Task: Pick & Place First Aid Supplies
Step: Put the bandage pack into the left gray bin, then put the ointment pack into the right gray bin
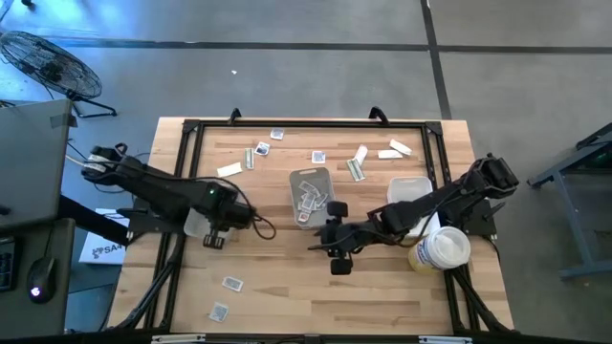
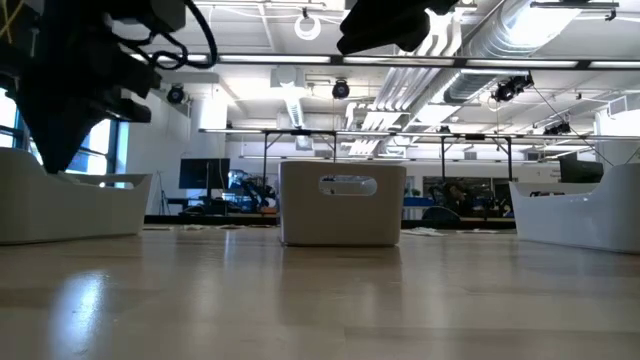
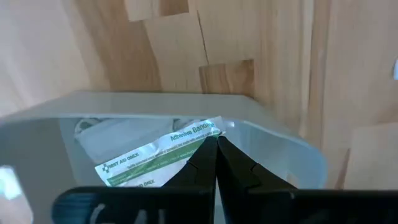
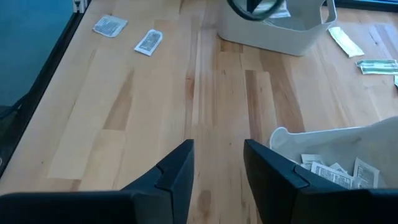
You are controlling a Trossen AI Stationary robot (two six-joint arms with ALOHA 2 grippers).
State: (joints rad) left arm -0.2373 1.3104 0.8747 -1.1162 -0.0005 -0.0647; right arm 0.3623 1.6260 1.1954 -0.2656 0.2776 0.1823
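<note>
Just beyond left pincer (image 3: pixel 216 163), strip (image 3: pixel 158 157).

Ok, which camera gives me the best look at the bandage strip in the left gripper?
The left wrist view: the bandage strip is close up, print legible, pinched by the shut left gripper over a tray. The high view hides it under the arm; the low and right wrist views don't show it.

Grey tray (image 1: pixel 311 179) mid-table, white tray (image 1: pixel 409 191) beside a round white tub (image 1: pixel 441 247), fan (image 1: pixel 50 59) on the floor.
</note>
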